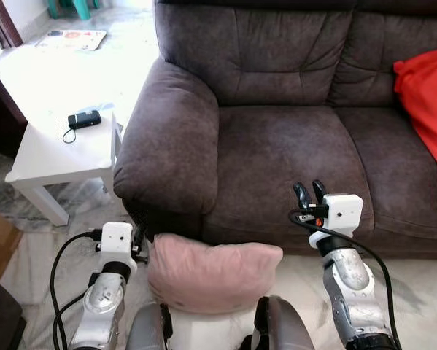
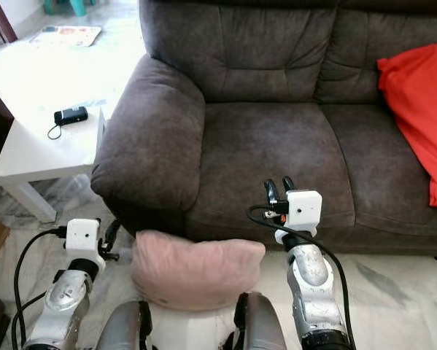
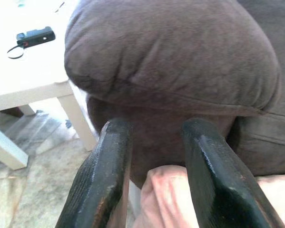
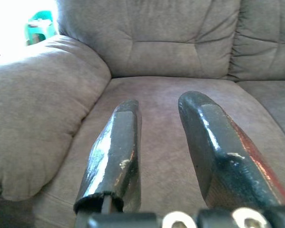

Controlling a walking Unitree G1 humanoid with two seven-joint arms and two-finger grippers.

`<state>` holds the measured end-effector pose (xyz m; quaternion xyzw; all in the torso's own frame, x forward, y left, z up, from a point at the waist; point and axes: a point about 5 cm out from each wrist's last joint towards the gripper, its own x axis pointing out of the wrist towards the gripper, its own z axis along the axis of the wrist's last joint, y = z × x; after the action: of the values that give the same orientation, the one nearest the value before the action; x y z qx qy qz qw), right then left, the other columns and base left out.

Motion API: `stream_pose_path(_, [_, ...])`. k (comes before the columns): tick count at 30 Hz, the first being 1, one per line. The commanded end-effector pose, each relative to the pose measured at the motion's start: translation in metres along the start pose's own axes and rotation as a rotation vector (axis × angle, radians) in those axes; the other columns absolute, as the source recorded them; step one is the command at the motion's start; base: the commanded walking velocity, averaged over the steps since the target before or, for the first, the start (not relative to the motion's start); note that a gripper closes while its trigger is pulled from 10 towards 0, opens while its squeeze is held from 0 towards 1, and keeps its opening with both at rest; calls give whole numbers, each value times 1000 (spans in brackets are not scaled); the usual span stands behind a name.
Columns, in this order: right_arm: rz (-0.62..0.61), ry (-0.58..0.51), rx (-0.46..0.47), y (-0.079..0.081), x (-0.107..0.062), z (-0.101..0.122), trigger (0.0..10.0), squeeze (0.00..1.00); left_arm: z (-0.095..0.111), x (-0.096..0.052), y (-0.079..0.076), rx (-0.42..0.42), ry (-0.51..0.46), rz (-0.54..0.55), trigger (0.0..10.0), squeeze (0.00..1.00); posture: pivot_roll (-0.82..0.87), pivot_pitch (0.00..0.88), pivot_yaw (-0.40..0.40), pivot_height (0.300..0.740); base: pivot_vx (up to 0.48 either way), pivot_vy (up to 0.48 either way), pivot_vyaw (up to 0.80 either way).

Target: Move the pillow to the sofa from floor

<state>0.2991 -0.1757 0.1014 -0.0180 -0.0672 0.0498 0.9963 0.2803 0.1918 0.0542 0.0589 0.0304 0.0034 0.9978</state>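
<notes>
Nearest to us, at six o'clock, the pink pillow (image 1: pixel 212 275) lay on the pale floor (image 1: pixel 415 292), pressed against the front base of the brown sofa (image 1: pixel 291 138) and not yet on the seat. At about seven o'clock our left gripper (image 3: pixel 154 142) sat just beside the pillow's left end, below the sofa's armrest (image 1: pixel 171 135); its two black fingers (image 3: pixel 102 180) stood apart and released, with a corner of the pillow showing between them in the left wrist view, though we could not tell whether they touched it. At about five o'clock our right gripper (image 1: pixel 310 193) was raised over the front edge of the seat cushion (image 4: pixel 166 109), its fingers (image 4: pixel 116 152) parted and holding nothing.

Farther off, at nine to ten o'clock, a white side table (image 1: pixel 50 149) stood just beside the armrest, carrying a small black device (image 1: pixel 83 119) with a cord. At two o'clock a red cushion (image 1: pixel 426 98) leaned against the sofa's backrest. At eleven o'clock, well beyond the table, a flat printed sheet (image 1: pixel 72 38) lay on the bright floor.
</notes>
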Motion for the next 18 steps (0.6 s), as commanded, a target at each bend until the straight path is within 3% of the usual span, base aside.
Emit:
stream_pose_path(1, [-3, -1, -12, -2, -2, 0, 10000, 0, -1, -1, 0, -4, 0, 7, 10000, 0, -33, 138, -40, 602, 0, 0, 0])
stream_pose_path(4, [9, -4, -31, -1, -2, 0, 10000, 0, -1, -1, 0, -6, -4, 6, 10000, 0, -33, 138, -40, 602, 0, 0, 0])
stream_pose_path(8, [11, -5, -27, 0, -2, 0, 10000, 0, 0, -1, -1, -8, -11, 6, 10000, 0, -32, 138, -42, 602, 60, 0, 755])
stream_pose_path(18, [3, -6, -15, -1, -1, 1, 10000, 0, 1, 0, -1, -7, -18, 5, 10000, 0, -33, 137, -45, 602, 256, 0, 0])
